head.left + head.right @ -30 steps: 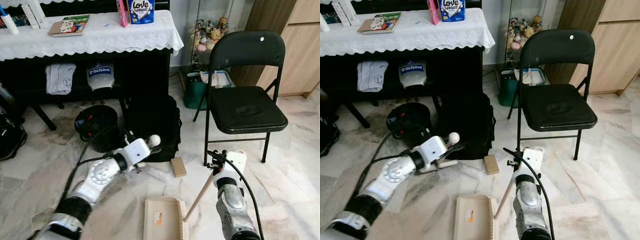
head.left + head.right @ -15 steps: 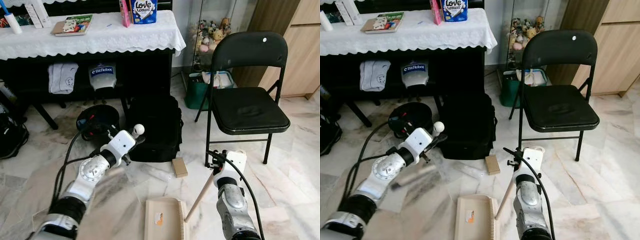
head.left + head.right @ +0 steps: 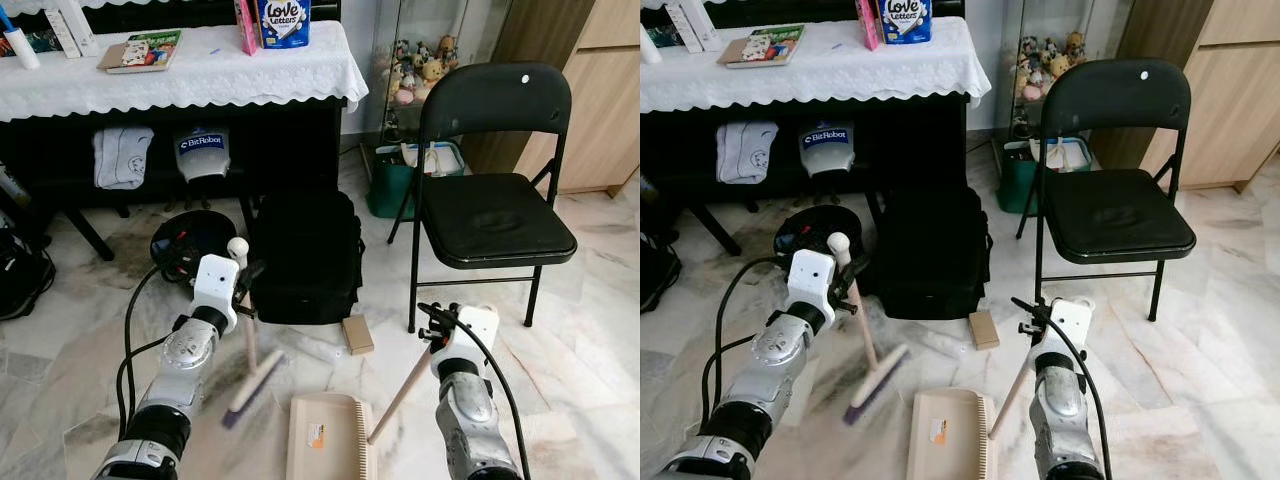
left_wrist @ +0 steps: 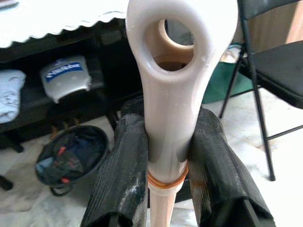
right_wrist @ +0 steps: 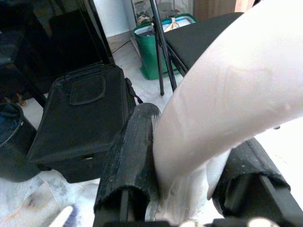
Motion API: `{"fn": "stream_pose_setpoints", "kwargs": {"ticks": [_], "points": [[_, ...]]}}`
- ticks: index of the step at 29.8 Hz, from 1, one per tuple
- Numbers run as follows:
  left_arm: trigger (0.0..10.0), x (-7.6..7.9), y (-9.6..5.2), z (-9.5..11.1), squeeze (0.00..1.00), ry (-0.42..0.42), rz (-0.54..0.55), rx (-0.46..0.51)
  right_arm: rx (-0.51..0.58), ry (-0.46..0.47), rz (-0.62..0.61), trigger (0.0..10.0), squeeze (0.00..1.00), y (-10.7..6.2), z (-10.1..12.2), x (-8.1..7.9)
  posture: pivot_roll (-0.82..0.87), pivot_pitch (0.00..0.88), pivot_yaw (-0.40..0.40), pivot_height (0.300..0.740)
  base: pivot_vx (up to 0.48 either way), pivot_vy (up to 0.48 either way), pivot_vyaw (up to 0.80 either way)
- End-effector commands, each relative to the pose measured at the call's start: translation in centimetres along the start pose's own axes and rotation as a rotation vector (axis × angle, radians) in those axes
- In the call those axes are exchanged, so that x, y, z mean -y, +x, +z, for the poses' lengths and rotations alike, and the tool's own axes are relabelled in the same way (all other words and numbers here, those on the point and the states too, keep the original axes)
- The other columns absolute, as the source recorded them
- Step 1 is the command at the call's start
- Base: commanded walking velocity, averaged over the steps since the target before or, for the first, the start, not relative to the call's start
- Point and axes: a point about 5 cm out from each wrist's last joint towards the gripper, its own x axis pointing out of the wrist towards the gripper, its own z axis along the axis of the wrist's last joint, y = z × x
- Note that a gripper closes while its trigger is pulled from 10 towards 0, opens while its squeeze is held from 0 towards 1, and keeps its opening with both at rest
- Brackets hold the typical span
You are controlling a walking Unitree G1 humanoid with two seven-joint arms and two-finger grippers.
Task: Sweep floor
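My left end effector (image 4: 168, 156) clamps the white top of the broom (image 3: 247, 345), whose bristles touch the marble floor (image 3: 60, 360) beside the dustpan (image 3: 325, 440). My right end effector (image 5: 189, 165) grips the dustpan handle (image 3: 398, 395), near the black bag (image 3: 305, 255) and folding chair (image 3: 490, 200).

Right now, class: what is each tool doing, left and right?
Left tool: closed on the brush handle.
Right tool: closed on the dustpan handle.
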Motion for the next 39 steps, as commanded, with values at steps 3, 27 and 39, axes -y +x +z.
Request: {"fn": "stream_pose_setpoints", "kwargs": {"ticks": [3,27,39], "points": [[10.0,-0.8,-0.1,0.5,0.0,0.039,0.039,0.021,0.001,0.017,0.014,10.0,0.0,-0.1,0.1,-0.2,-0.14,0.0,0.058,0.74,0.0,0.0,0.0],[10.0,0.2,0.1,1.2,0.0,-0.108,0.096,0.063,0.118,0.017,-0.037,10.0,0.0,-0.2,2.5,0.9,-0.15,0.062,0.043,0.74,0.0,0.0,0.0],[10.0,-0.8,-0.1,1.6,0.0,-0.109,0.191,0.077,0.235,-0.046,-0.06,10.0,0.0,-2.0,4.9,2.0,-0.15,0.072,0.04,0.74,0.0,0.0,0.0]]}}
